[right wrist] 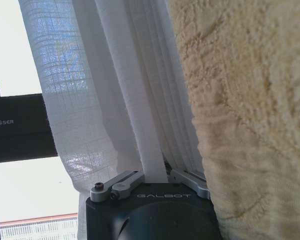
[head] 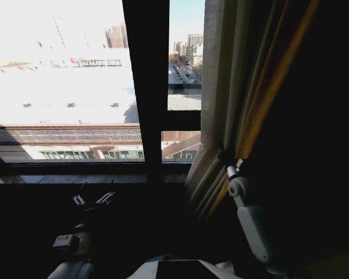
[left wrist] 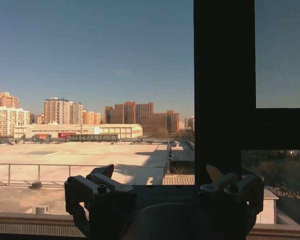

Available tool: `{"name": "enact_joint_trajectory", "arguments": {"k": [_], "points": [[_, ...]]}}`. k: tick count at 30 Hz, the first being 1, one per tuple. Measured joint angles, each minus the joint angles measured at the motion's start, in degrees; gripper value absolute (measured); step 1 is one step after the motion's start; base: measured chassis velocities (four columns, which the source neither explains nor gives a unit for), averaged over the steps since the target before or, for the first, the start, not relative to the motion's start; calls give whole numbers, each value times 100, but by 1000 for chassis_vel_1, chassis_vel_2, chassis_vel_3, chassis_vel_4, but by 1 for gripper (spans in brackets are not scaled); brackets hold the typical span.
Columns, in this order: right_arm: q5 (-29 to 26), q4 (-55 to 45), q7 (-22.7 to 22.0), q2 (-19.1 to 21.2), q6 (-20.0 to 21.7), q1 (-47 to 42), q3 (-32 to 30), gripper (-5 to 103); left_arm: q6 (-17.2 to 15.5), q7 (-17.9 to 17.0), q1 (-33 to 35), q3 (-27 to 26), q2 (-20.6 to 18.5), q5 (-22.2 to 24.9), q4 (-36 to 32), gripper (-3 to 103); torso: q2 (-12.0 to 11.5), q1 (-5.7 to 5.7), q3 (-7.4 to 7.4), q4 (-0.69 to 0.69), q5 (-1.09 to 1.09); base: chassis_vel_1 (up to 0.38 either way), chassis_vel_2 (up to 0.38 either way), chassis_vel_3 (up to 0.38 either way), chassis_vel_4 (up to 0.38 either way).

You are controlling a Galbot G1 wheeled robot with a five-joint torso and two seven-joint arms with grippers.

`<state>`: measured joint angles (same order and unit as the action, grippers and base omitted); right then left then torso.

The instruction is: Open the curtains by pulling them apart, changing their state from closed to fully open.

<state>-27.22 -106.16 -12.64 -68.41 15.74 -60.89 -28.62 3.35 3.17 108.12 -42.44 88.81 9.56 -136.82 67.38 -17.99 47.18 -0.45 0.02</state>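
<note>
The sheer white curtains [head: 214, 87] hang bunched at the right side of the window, leaving the glass to their left uncovered. My right gripper [head: 226, 160] is pressed into the lower part of the fabric. In the right wrist view the gripper [right wrist: 155, 181] is shut on a narrow pleat of the curtains [right wrist: 115, 100], which rises straight up from between its fingers [right wrist: 121, 183]. My left gripper [head: 93, 199] sits low, below the window sill, open and holding nothing. In its own wrist view the left gripper [left wrist: 160, 175] faces the bare glass.
A thick cream drape [right wrist: 250, 100] hangs right beside the sheer fabric, against my right gripper. A dark vertical window frame [head: 148, 87] with a crossbar divides the glass. The dark sill [head: 70, 174] runs below it, and rooftops and buildings lie outside.
</note>
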Motion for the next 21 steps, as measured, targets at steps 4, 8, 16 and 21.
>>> {"name": "enact_joint_trajectory", "arguments": {"k": [4,8,16,21], "points": [[1,21,-2,-4,-2,1,1,0,2,-1,-1,-2,-1,0,11,100,0,0,0,1,-3,0,0,0,0],[40,28,-7,-3,6,-9,-11,2,14,-1,1,-9,-2,3,17,100,0,0,1,1,0,0,0,0,0],[48,-165,-24,31,92,-250,-27,34,22,0,0,-9,0,10,16,100,0,-1,1,2,0,0,0,0,0],[-78,-941,-164,240,297,-1007,-105,56,32,2,-19,-53,-1,48,43,100,0,0,0,0,0,0,0,0,0]]}}
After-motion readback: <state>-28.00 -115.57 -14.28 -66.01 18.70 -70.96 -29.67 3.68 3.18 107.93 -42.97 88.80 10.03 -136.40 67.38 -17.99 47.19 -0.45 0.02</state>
